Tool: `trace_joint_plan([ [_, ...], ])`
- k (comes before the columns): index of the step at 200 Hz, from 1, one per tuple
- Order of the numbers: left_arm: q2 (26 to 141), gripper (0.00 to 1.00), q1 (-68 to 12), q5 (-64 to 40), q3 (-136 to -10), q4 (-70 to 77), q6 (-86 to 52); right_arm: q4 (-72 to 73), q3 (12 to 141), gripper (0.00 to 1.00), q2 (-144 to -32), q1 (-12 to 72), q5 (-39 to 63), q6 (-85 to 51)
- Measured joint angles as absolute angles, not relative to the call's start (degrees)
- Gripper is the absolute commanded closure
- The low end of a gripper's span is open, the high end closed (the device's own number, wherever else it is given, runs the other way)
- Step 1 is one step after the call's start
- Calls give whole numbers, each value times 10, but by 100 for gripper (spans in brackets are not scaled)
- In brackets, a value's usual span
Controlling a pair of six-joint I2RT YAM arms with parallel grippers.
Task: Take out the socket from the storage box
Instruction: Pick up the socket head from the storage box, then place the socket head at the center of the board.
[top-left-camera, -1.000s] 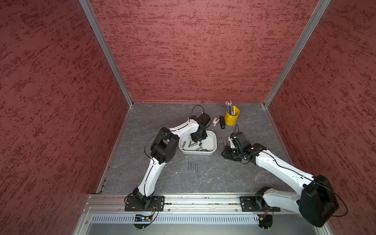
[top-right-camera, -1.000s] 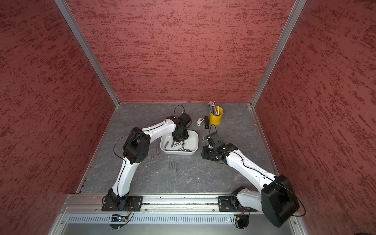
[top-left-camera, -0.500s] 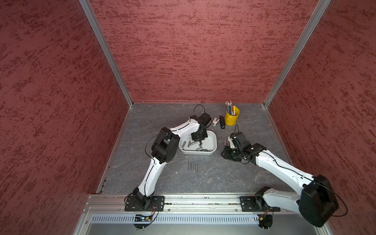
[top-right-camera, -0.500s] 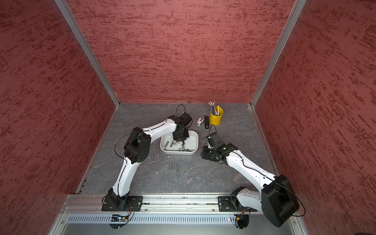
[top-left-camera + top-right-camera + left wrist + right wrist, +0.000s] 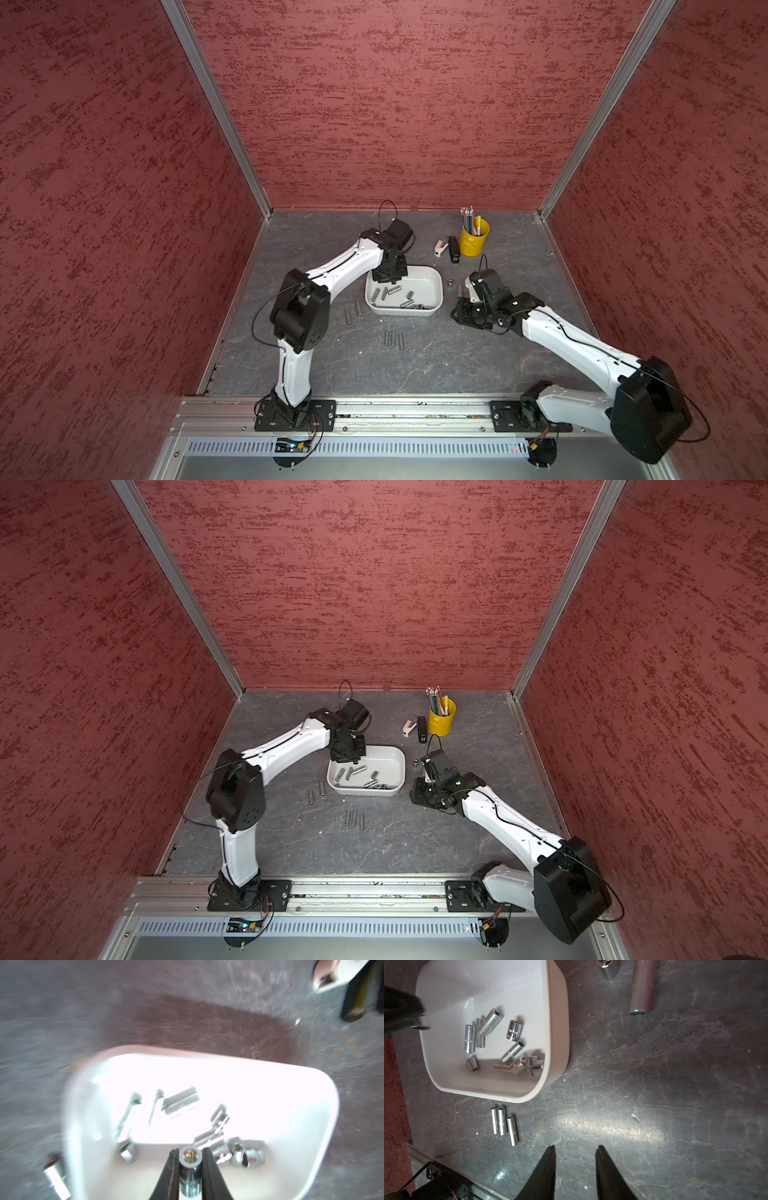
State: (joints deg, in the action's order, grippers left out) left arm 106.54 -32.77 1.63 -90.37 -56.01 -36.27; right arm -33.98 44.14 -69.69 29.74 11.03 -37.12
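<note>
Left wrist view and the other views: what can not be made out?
Left wrist view: glare and blur wash out loose sockets in the shallow white plastic storage box.
Both top views: the left gripper's body hides its shiny steel socket.
Right wrist view: the edge cuts a long steel socket.

readable text: none | labels, brands, numbers: none legible — any view
</note>
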Motion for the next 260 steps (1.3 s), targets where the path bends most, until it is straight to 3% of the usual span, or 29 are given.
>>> trace_joint_plan([
  [49,840,94,-226,22,-657,-546,-360,-335,441,64,-707,297,119,-373],
  [102,796,93,-210,12,-498,-508,-366,-333,442,64,-716,297,123,-373],
  [188,871,88,-197,16,-475,-423,-365,-333,442,65,-716,297,123,-373],
  [260,874,69,-195,16,-469,-419,-357,-332,442,64,-721,297,124,-373],
])
